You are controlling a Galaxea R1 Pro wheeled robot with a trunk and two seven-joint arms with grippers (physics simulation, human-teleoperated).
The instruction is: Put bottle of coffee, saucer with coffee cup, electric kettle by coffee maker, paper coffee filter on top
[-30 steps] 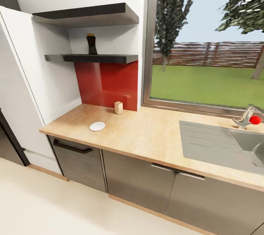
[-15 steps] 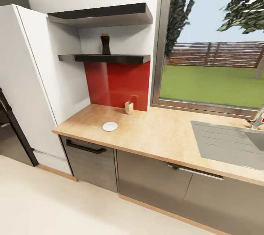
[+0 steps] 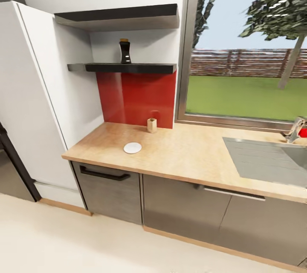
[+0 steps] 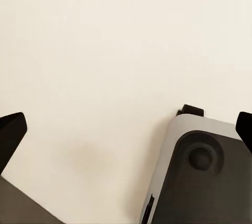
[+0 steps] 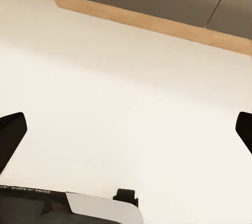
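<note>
Head view: the kitchen countertop [image 3: 187, 153], a pale wood-look surface above dark grey cabinet fronts [image 3: 187, 205], runs from a tall white cabinet [image 3: 30, 94] on the left to a steel sink [image 3: 273, 160] on the right. The saucer [image 3: 132, 148] lies flat on this surface near its front left corner, with nothing on it. Behind it, against the red backsplash [image 3: 136, 98], stands a small tan block-like item [image 3: 152, 125]; what it is cannot be told. Two dark shelves are fixed above the backsplash. On the lower shelf [image 3: 123, 68] the bottle of coffee [image 3: 125, 51] stands upright, dark with a lighter cap. A large window [image 3: 247, 51] over the sink looks onto grass, a fence and trees. A tap with a red knob [image 3: 298, 130] shows at the right edge.

Left wrist view: the left tool [image 4: 126, 132] hangs over the pale floor [image 4: 94, 51], its two dark fingertips [image 4: 10, 132] at opposite edges of the picture, spread wide with nothing between them. A grey and black part of the robot's base [image 4: 202, 177] sits below it.

Right wrist view: the right tool [image 5: 126, 129] is likewise spread wide and empty above the pale floor [image 5: 131, 93], its fingertips [image 5: 10, 129] at the picture's edges. A wooden plinth strip [image 5: 152, 24] runs under dark cabinet fronts beyond it, and a grey piece of the robot [image 5: 100, 213] shows near the camera.
</note>
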